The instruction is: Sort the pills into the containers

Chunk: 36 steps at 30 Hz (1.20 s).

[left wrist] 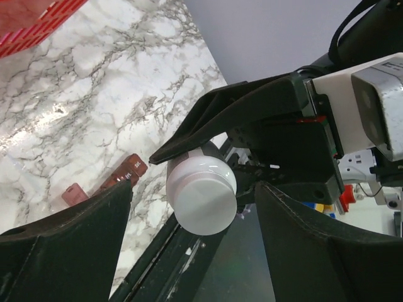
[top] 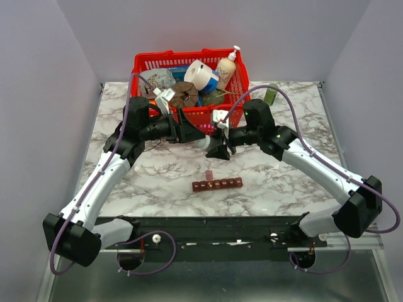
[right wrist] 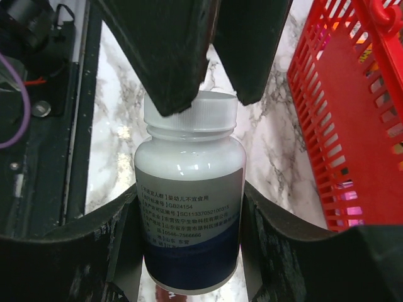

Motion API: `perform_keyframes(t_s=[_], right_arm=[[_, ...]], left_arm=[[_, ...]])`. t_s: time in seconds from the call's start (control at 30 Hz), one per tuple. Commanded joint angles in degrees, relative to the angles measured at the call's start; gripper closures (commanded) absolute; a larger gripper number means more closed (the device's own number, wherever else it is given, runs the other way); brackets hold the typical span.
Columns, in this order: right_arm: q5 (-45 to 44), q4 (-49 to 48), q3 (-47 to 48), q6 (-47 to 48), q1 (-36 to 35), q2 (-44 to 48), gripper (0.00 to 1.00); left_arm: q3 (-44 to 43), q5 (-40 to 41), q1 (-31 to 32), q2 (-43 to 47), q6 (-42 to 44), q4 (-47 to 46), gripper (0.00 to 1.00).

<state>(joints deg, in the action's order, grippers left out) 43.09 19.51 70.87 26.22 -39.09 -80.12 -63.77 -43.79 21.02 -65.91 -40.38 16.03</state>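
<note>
Holding the bottle (right wrist: 189,239) in my right gripper (right wrist: 187,195), left gripper (left wrist: 194,189) open around its cap (left wrist: 203,196); next I clamp and twist.

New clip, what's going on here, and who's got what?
The right gripper holds a small white-capped bottle in the air above the marble table, in front of the red basket. The left gripper faces it, jaws open on either side of the cap, which is on the bottle. The dark red pill organiser lies on the table below, with neither gripper touching it.
</note>
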Motion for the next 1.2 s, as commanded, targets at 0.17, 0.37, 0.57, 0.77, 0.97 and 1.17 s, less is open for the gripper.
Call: perform_keyframes(t_s=[0.17, 0.37, 0.57, 0.77, 0.97, 1.17], right_arm=[[-6.09, 0.71, 1.99, 4.72, -1.34, 1.46, 0.92], [-6.18, 0.71, 1.81, 4.63, -1.60, 1.45, 0.92], [-5.65, 1.06, 1.99, 4.37, -1.60, 1.19, 0.92], [-4.95, 1.23, 2.43, 3.49, -1.69, 0.75, 0.92], [-2.93, 2.02, 2.52, 3.93, -1.95, 0.57, 0.92], [2.41, 2.11, 2.43, 0.25, -1.87, -0.04, 0.92]], left_arm=[[0.57, -2.09, 1.57, -1.59, -0.49, 0.23, 0.31], [0.31, -2.35, 1.66, -2.03, -0.23, 0.75, 0.40], [-0.74, -4.11, 1.75, -3.08, 1.97, 1.98, 0.55], [-2.76, -5.42, 2.36, -4.31, 6.01, 5.67, 0.58], [-3.38, -6.74, 2.54, -6.07, 7.77, 7.35, 0.59], [-3.64, -8.94, 2.54, -5.99, 11.02, 7.96, 0.60]])
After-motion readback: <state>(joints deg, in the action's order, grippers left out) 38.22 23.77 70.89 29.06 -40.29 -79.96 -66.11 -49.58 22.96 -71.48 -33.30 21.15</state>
